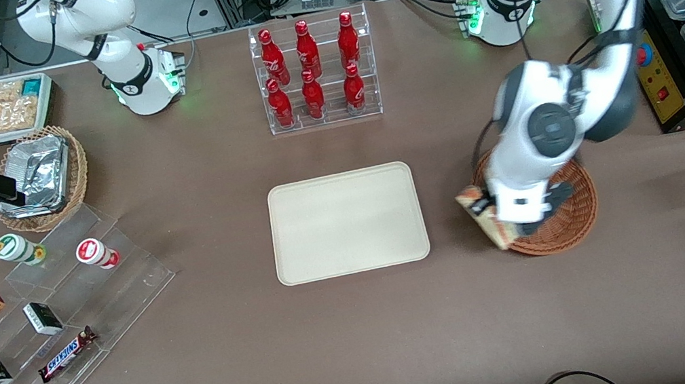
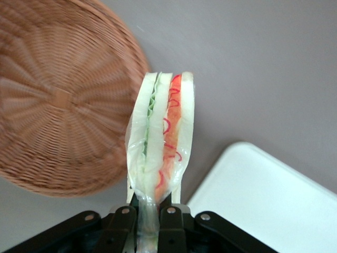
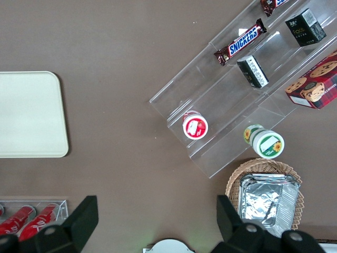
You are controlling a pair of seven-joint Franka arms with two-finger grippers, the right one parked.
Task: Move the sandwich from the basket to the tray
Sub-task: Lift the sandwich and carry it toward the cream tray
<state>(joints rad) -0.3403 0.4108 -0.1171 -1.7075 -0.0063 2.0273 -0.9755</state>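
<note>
Left wrist view: claw (image 2: 151, 219) pinches sandwich (image 2: 160, 142) btwn basket (image 2: 58, 100) & tray (image 2: 268, 200).

— What can't we see from the front?

— The arm covers part of the basket (image 1: 569, 232), and the tool (image 1: 503, 216) sits under the wrist housing, so only one end of the sandwich (image 1: 482, 214) peeks out.

— And at the wrist?

— The tool (image 2: 149, 221) is cut off by the frame, the sandwich (image 2: 160, 142) base runs out of view between the fingers (image 2: 171, 224), and the tray (image 2: 268, 200) shows just one corner.
</note>
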